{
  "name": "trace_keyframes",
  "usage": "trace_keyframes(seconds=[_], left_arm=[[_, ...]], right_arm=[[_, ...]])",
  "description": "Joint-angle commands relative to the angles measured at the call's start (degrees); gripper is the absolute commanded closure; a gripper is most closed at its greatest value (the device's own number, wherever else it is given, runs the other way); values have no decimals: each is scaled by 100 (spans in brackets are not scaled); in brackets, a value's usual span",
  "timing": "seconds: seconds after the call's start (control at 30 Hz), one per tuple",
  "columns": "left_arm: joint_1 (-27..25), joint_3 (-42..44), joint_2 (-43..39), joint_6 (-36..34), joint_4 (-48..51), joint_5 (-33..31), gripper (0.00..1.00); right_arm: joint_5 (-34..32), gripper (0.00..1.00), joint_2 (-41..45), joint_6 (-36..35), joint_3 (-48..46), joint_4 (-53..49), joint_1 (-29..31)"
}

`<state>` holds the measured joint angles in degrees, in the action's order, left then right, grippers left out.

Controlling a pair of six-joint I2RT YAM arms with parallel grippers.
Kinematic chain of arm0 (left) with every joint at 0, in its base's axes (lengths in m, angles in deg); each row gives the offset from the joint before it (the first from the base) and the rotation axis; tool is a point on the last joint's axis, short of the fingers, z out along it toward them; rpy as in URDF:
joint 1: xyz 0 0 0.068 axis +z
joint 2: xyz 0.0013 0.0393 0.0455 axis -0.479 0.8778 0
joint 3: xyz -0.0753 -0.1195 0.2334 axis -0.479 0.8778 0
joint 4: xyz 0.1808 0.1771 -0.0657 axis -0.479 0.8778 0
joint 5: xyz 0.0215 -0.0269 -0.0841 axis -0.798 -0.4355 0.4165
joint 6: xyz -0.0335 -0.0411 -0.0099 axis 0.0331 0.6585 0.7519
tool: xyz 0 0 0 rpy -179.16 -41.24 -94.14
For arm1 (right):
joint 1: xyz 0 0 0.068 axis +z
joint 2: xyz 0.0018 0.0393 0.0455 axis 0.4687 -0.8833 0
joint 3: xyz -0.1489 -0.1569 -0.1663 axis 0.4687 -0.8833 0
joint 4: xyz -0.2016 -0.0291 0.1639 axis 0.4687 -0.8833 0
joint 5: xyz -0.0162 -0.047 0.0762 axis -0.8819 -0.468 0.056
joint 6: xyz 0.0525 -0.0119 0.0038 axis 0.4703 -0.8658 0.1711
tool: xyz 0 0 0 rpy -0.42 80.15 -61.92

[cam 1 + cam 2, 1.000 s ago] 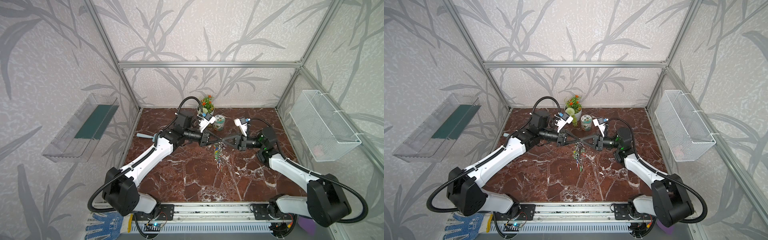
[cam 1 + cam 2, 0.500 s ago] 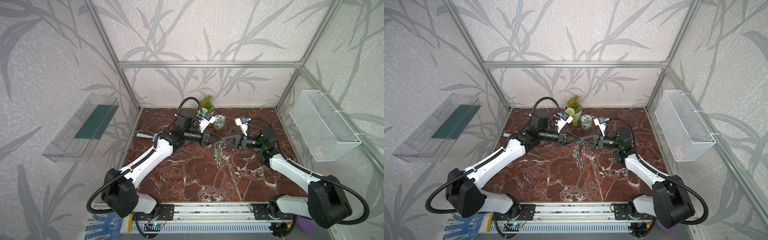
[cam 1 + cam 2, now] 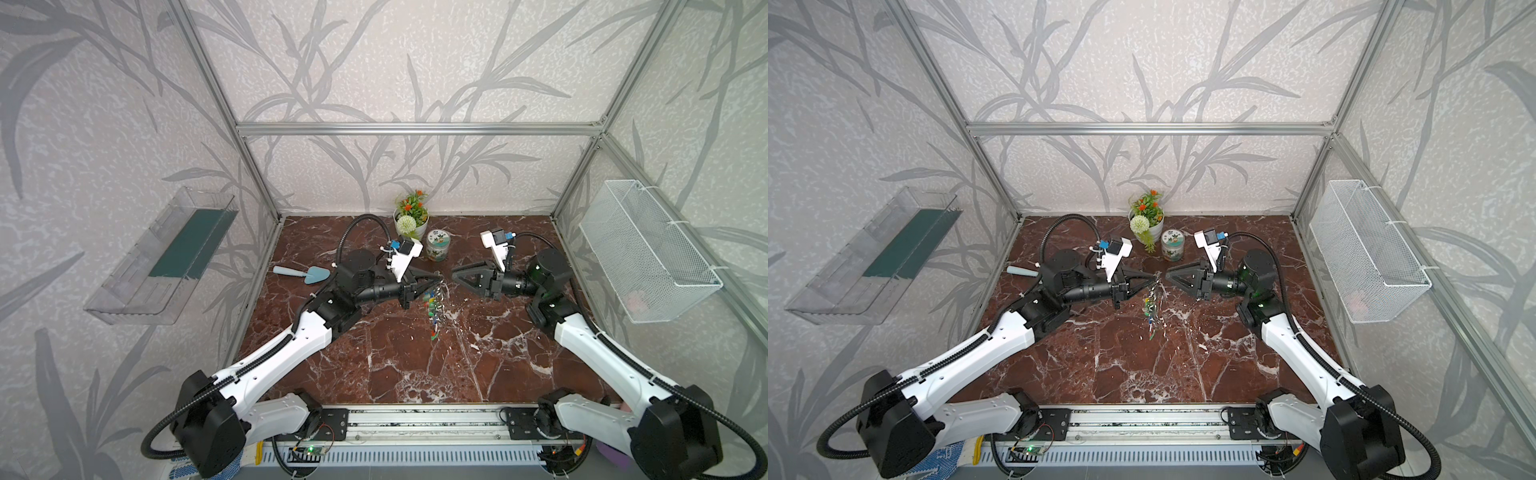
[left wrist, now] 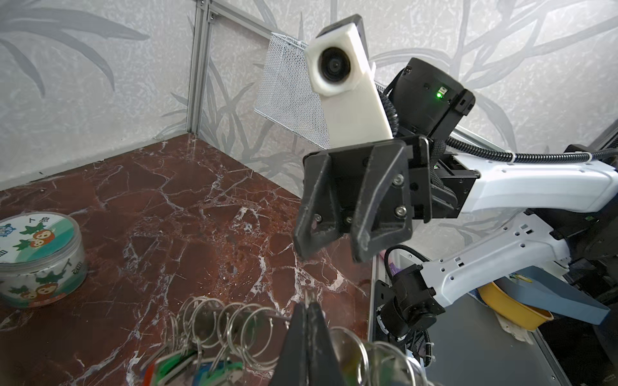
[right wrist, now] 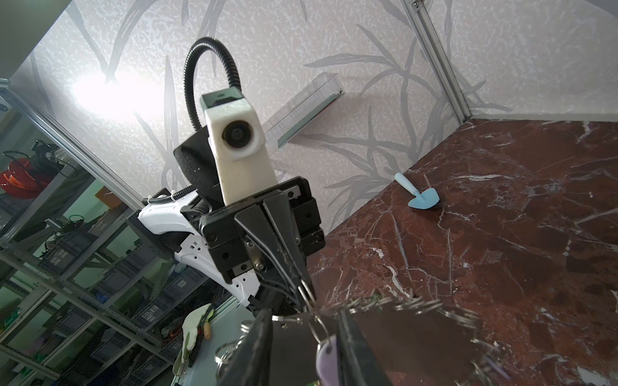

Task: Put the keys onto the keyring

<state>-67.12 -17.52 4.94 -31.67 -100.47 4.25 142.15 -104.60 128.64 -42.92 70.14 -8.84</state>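
My left gripper (image 3: 436, 277) (image 4: 309, 304) is shut on the wire of the keyring (image 3: 434, 305) (image 3: 1152, 303) and holds it above the floor. Its small rings (image 4: 230, 320) and coloured tags hang down from it. My right gripper (image 3: 455, 276) (image 3: 1169, 276) faces it a short way off, open, with nothing clamped. In the right wrist view the keys' lilac tag (image 5: 326, 362) hangs by a small ring from the wire, loose between my right fingers (image 5: 261, 334). The metal key itself is hidden.
A round printed jar (image 3: 438, 245) and a flower pot (image 3: 411, 216) stand at the back. A blue toy trowel (image 3: 305, 274) lies back left. A white wire basket (image 3: 648, 253) hangs on the right wall, a clear shelf (image 3: 166, 257) on the left.
My right gripper has opened and drawn back to the right, away from the left gripper's tips. The left gripper stays shut on the keyring in the same place.
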Motion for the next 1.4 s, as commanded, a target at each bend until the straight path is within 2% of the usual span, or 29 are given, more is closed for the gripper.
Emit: trace_keyframes(seconds=[0.0, 0.23, 0.53, 0.93, 1.07, 1.37], left_arm=[[-152, 260, -289, 221, -1489, -682, 100], [-289, 1071, -306, 627, -3316, -1265, 100], [-396, 1415, -94, 940, -4405, -1579, 100], [-419, 1508, 98, 1091, -4815, -1811, 100], [-414, 1512, 147, 1113, -4856, -1842, 100], [-423, 1407, 92, 1023, -4608, -2296, 100]], right_arm=[[78, 66, -82, -30, 324, 39, 0], [188, 67, -287, 115, 446, 321, 176], [319, 68, -697, 394, 611, 810, 325], [362, 78, -844, 618, 554, 1268, 377], [415, 85, -874, 689, 544, 1381, 383], [372, 90, -808, 638, 202, 1328, 383]])
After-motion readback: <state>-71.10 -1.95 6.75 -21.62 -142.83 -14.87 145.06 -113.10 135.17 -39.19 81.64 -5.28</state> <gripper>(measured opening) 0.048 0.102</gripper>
